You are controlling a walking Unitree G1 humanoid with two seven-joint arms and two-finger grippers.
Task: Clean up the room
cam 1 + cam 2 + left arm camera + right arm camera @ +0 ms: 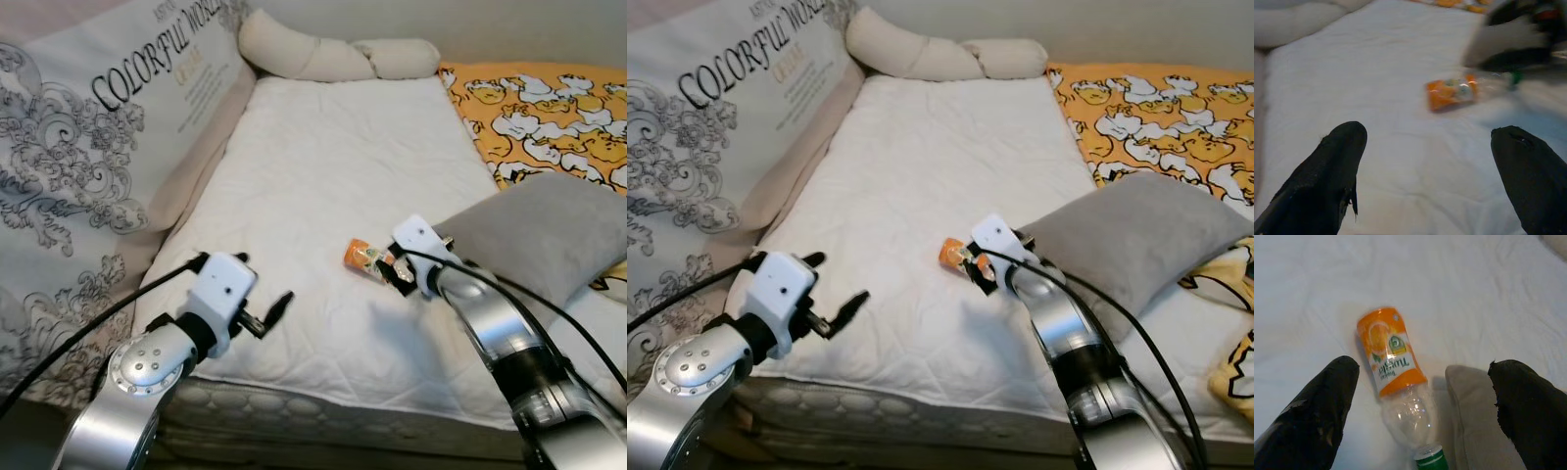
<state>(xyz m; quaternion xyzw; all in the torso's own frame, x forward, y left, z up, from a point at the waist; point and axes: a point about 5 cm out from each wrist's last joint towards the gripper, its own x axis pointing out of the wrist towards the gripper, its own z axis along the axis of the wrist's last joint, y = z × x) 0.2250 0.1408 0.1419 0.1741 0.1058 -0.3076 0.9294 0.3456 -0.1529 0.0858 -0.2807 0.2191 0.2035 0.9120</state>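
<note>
2 silver arms, white wrist housings, black cables, black jaws, screwed joint discs

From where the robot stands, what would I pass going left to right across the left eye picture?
Cream printed cushion with black lettering → left hand with black fingers → empty plastic bottle with orange label → right hand → grey pillow → orange duck-print blanket.

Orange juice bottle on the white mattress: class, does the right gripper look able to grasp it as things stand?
Probably yes. The right gripper hangs open just above the empty orange juice bottle, its fingers either side, with the grey pillow right beside it.
</note>
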